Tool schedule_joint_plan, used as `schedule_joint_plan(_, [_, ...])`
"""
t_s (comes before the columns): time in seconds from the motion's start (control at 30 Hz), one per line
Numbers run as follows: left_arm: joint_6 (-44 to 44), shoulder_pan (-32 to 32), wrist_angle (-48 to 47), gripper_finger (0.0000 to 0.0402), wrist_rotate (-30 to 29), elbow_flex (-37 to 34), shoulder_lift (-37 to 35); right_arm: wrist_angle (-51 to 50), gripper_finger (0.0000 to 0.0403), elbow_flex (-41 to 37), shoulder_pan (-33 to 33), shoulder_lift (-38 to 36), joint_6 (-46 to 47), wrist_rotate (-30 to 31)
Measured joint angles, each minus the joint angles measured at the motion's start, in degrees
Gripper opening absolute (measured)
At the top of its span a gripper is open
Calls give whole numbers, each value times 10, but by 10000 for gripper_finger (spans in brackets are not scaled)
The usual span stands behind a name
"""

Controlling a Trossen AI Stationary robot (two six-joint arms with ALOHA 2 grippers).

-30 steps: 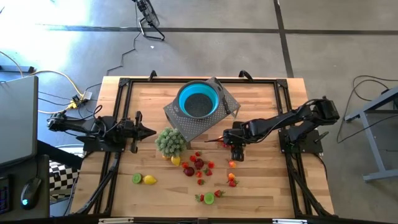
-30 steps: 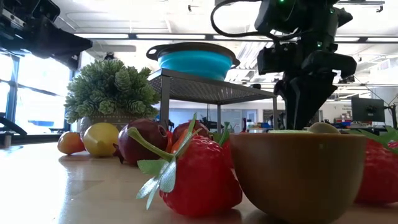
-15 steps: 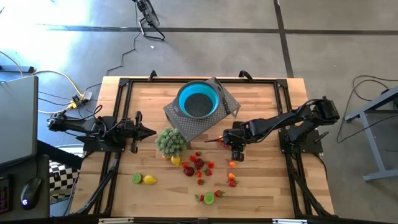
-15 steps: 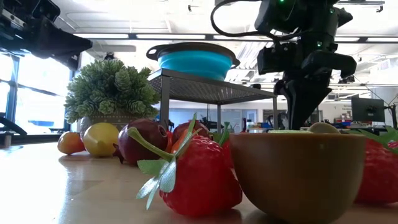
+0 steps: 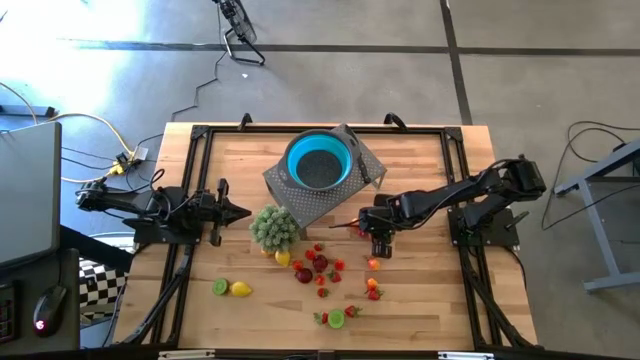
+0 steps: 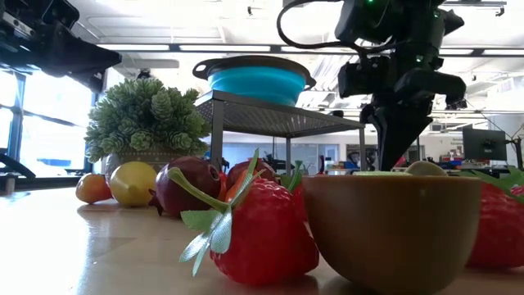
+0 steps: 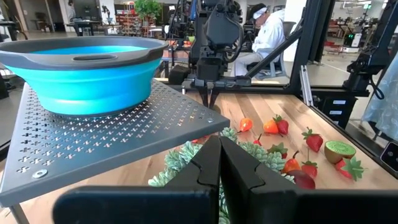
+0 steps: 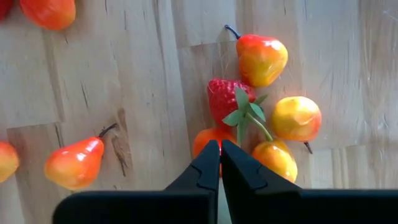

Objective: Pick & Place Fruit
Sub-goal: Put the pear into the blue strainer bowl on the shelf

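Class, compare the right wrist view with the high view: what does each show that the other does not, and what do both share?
Only the right wrist view: close detail of fruit, a strawberry with its green leaf among small orange-red pears, and the right pincer shut, empty, just above them.
Only the high view: the whole table, the blue bowl on its perforated stand, the plant, a lime half, a lemon and the waiting left pincer.
Both: the wooden tabletop and the fruit under the right pincer.
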Motion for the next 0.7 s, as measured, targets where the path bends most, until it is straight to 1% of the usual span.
schedule_joint_plan(0.23, [0, 0, 0, 1, 0, 0, 0, -25, 3, 61, 0, 0, -28, -11])
schedule_joint_plan(0.7, [0, 0, 0, 1, 0, 0, 0, -58, 3, 235, -3, 0, -127, -13])
